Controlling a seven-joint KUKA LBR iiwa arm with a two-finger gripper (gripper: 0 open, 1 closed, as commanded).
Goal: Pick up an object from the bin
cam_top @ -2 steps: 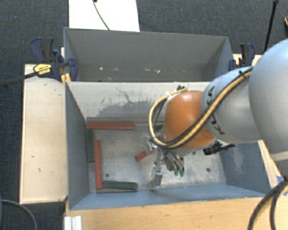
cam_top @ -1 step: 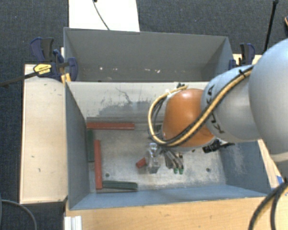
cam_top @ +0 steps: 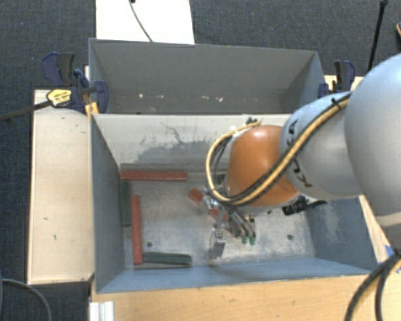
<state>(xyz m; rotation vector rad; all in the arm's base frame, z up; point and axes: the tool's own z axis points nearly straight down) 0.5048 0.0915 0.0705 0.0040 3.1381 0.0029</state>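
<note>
The arm (cam_top: 361, 146) enters from the right and reaches down into the bin (cam_top: 107, 199). Its wrist carries an orange cover (cam_top: 254, 159), with cables (cam_top: 307, 136) looped around it. Dark lettering (cam_top: 299, 172) runs along the silver link beside the cover. The cables cross it and it cannot be read in full. The gripper (cam_top: 218, 246) hangs below the cover, low over the bin floor near the middle of the front wall. Whether the gripper is apart or together cannot be told. The things nearest to it are the front green bar (cam_top: 166, 259), which lies flat along the front wall with its right end just left of the gripper, and a small red piece (cam_top: 197, 196) on the floor, just left of the wrist and partly hidden by it. Three more bars lie farther left. The back red bar (cam_top: 154, 175) lies along the foot of the back wall. The left green bar (cam_top: 125, 202) lies along the left wall. The left red bar (cam_top: 136, 229) lies just beside it and parallel to it, and its near end meets the front green bar at the front left corner. None of the bars carries readable writing.
</note>
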